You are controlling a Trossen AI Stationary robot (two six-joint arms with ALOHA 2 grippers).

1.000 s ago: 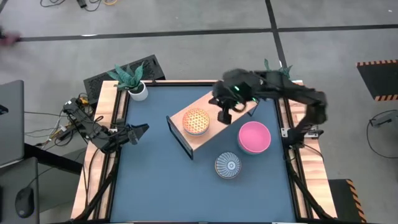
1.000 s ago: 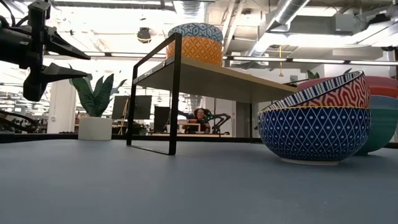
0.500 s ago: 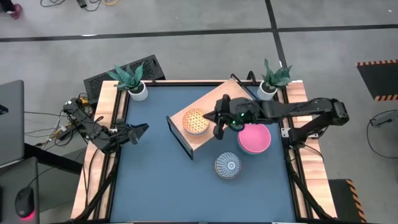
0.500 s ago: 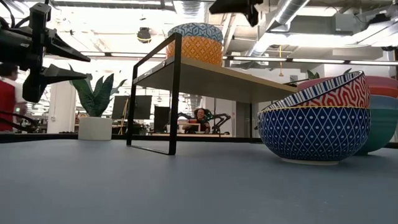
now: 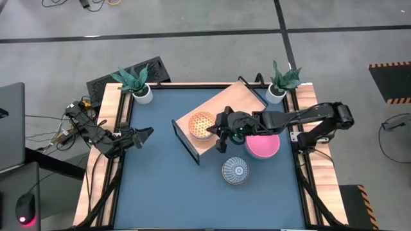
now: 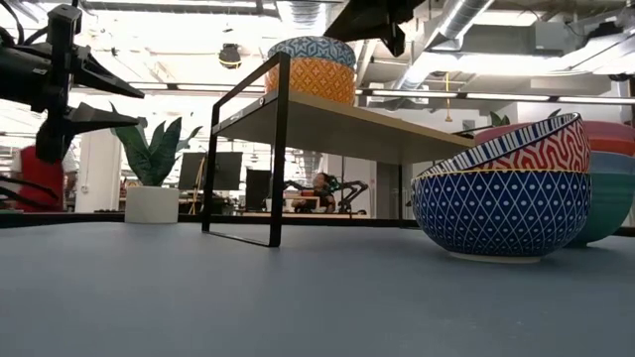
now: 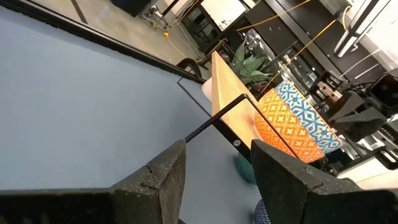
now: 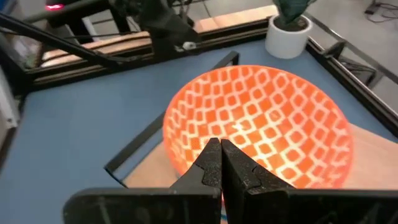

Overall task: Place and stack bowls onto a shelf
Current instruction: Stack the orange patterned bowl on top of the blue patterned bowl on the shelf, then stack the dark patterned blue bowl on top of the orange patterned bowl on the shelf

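The yellow-orange patterned bowl (image 5: 201, 124) stands on its base on the near-left end of the light-wood shelf (image 5: 241, 99), also shown in the low view (image 6: 311, 67). My right gripper (image 5: 222, 133) is shut and hovers above the shelf just right of this bowl. In the right wrist view its tips (image 8: 219, 163) point at the bowl (image 8: 261, 118). In the low view the right gripper (image 6: 375, 16) is above rim height and apart from the bowl. The pink bowl (image 5: 262, 142) and the blue-white bowl (image 5: 236, 170) rest on the tabletop. My left gripper (image 7: 214, 180) is open at the table's left edge (image 5: 142, 133).
Two white plant pots (image 5: 144, 95) (image 5: 276, 93) stand at the far corners. In the low view the blue-white bowl (image 6: 501, 208) carries a tilted patterned bowl inside, and a teal bowl (image 6: 613, 208) shows under the pink one. The near-left tabletop (image 5: 160, 186) is bare. A person in red (image 6: 40, 178) passes behind.
My right gripper has moved from over the far part of the shelf toward the near-left, ending beside the yellow-orange bowl, with the arm stretching out across the table. No bowl has moved. A person in red has walked into the background of the low view.
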